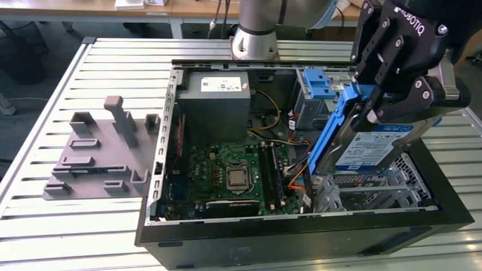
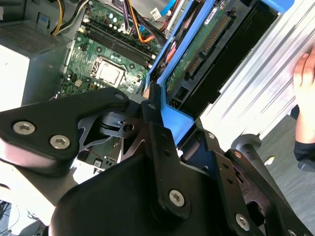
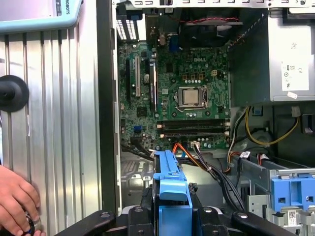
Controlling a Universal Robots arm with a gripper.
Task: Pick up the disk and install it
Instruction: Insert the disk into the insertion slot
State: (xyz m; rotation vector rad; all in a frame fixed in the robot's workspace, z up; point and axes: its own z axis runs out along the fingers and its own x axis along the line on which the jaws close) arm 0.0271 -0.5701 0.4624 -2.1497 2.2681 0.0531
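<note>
Setup is a slatted aluminium table (image 1: 45, 226) with wooden desks (image 1: 113, 7) and some cables on the floor past its far edge. The arm's base (image 1: 256, 34) is mounted by that far edge. An open black PC case (image 1: 301, 243) lies on its side and covers most of the table toward the exterior view's right, running up to the edge closest to that camera. Inside it you can see the green motherboard (image 1: 233, 175), the grey power supply (image 1: 218, 104) and a blue latch (image 1: 316, 84) on the drive cage. A grey printed fixture (image 1: 98, 152) sits on the bare slats on the exterior view's left, well apart from the case.

The disk (image 1: 376, 144) is up in the air, clear of the table. It stands on edge over the case's corner at the exterior view's right, label facing the exterior camera and its blue carrier frame along the side. The gripper (image 1: 391, 107) comes down from above, with its fingers clamped on the disk's two flat faces. In the first wrist view the blue frame (image 3: 172, 182) pokes out between the fingers over the motherboard. The second wrist view shows the disk's circuit-board side (image 2: 206, 44).

A person's hand (image 3: 15, 199) rests on the table beside the case.
</note>
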